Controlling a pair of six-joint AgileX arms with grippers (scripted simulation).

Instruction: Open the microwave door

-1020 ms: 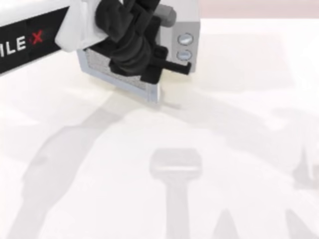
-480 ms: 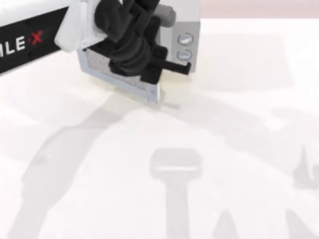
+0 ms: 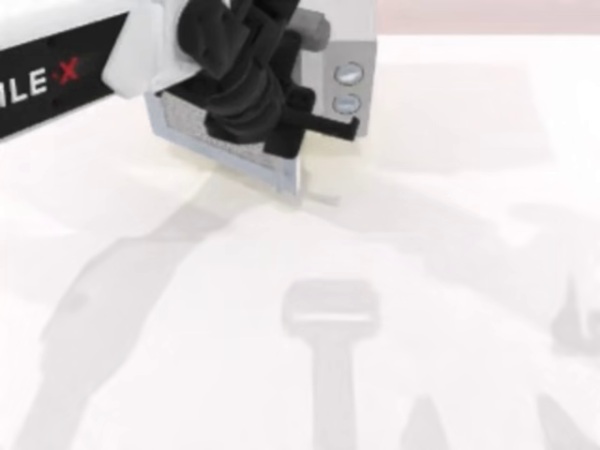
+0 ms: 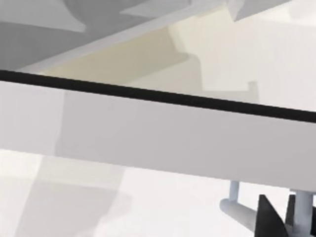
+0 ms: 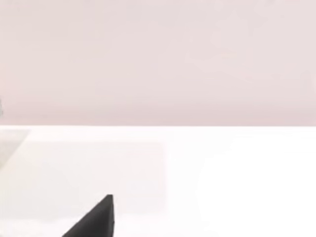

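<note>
White table (image 3: 450,281) is seen with the microwave (image 3: 349,56) at its far left; the microwave door (image 3: 234,155) is swung partly open, barely moved in 1 second. Left gripper (image 3: 323,124) is at its edge, finger state untellable.

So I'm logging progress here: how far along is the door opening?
Partly done: the microwave door has swung out from the microwave, its free edge angled toward the table's front. In hand: the left gripper sits at that edge, by the knobs. Left: swinging it wider. The right arm is out of the top view.
</note>
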